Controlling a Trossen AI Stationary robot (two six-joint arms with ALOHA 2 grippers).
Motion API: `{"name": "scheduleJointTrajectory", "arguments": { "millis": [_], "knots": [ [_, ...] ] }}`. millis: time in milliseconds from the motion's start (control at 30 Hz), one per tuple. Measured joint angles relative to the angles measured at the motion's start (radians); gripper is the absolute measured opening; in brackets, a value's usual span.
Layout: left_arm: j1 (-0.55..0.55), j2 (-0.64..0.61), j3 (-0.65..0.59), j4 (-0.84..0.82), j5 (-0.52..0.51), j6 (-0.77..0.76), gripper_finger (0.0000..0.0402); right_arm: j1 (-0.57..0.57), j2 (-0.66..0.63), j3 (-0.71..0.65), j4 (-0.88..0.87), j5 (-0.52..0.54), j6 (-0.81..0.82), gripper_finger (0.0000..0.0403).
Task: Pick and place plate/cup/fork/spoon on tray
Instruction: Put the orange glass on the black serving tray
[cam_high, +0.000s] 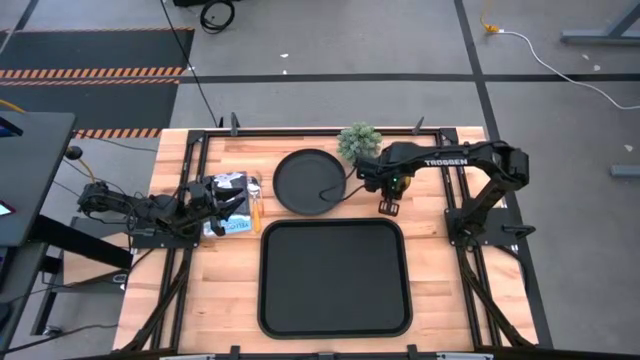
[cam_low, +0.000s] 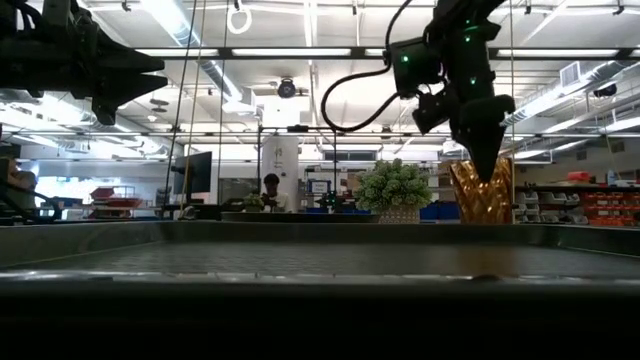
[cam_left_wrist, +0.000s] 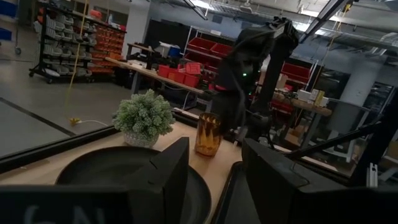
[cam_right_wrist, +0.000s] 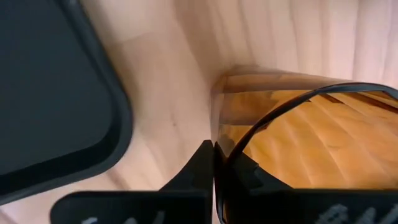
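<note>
Right gripper sits directly over the cup, one finger inside the rim; it's closed on the cup wall. Cup stands upright on the table just off the tray corner, plate beside. Left gripper waits parted.

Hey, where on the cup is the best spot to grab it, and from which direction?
Probably the rim, from straight above: the cup stands upright and open-topped on the table, clear of the plate and tray. The right claw is already there, one finger inside the wall.
</note>
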Motion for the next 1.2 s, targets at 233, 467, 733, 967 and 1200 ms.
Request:
{"name": "scheduleJointTrajectory", "arguments": {
  "millis": [233, 467, 733, 967, 1200],
  "knots": [
    [0.000, 0.000, 0.000, 0.000, 0.000, 0.000, 0.0158, 0.128, 0.000, 0.114, -0.045, 0.004, 0.105, 0.0015],
    [0.000, 0.000, 0.000, 0.000, 0.000, -0.002, 0.0158, 0.319, 0.000, 0.216, -0.113, -0.011, 0.255, 0.0015],
    [0.000, 0.000, 0.000, 0.001, 0.000, -0.028, 0.0158, 0.493, 0.028, 0.217, -0.089, -0.066, 0.408, 0.0015],
    [0.000, 0.000, 0.000, 0.006, -0.037, -0.028, 0.0158, 0.580, 0.096, 0.216, -0.049, -0.070, 0.488, 0.0015],
    [0.000, 0.000, 0.000, 0.009, -0.038, -0.028, 0.0158, 0.589, 0.197, 0.216, -0.028, -0.083, 0.450, 0.0015]
  ]
}}
